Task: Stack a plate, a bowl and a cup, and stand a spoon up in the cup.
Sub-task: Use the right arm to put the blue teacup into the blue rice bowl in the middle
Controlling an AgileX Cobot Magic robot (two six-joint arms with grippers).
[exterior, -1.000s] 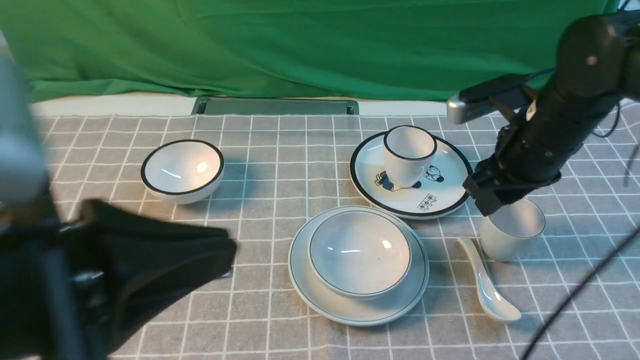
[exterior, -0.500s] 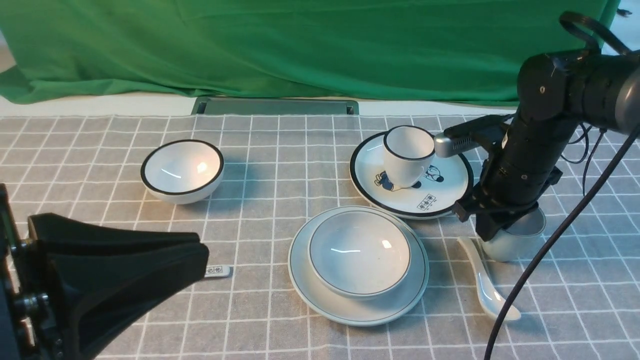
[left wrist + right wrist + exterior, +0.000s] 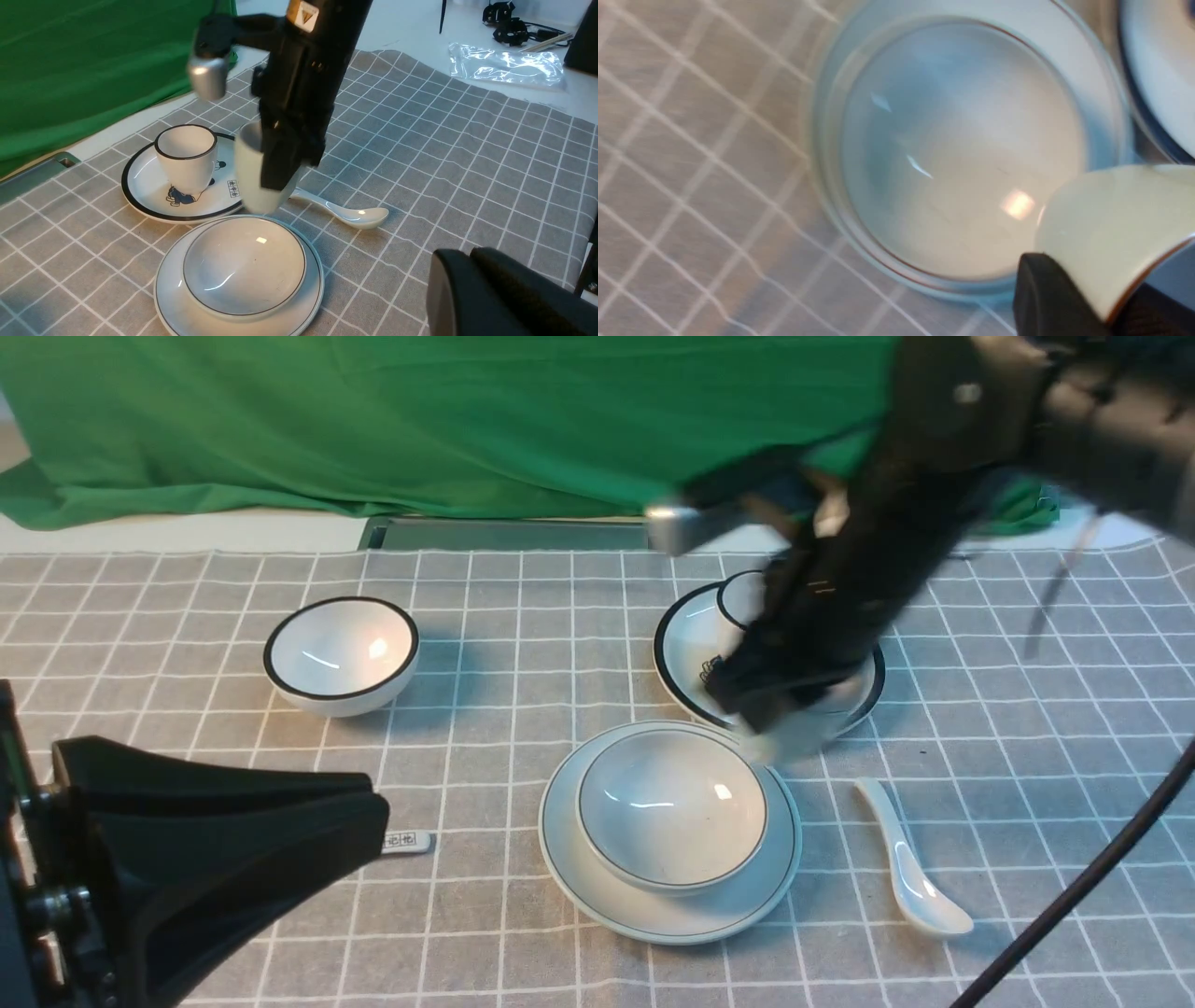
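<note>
Grey checked cloth [image 3: 523, 644] covers the table, with a green backdrop [image 3: 420, 420] hung behind it. A black-rimmed bowl [image 3: 341, 653] stands alone on the robot's left. Farther right, a black-rimmed plate [image 3: 686, 649] printed with cartoon figures carries a black-rimmed cup [image 3: 186, 156], which the right arm mostly hides in the front view. A printed spoon handle [image 3: 408, 842] pokes out beside the left gripper [image 3: 373, 812], whose two dark fingers are pressed together with nothing between them, high above the table at the near left and well apart from the crockery.

The plain plate [image 3: 672, 919] lies near the middle of the cloth with the plain bowl [image 3: 672, 807] sitting upright in it. The plain spoon [image 3: 910, 873] rests on the cloth to their right, bowl end toward the robot, touching nothing.

The right gripper [image 3: 275, 179] is clamped on the wall of the plain cup [image 3: 254, 172], one finger [image 3: 280, 158] down the outside. The cup hangs in the air, roughly upright and blurred in the front view, in front of the cartoon plate and just beside the far right edge of the stacked bowl. In the right wrist view the cup [image 3: 1106, 228] shows at the bowl's rim rather than over its middle, and the black-rimmed pair sits close behind it.
</note>
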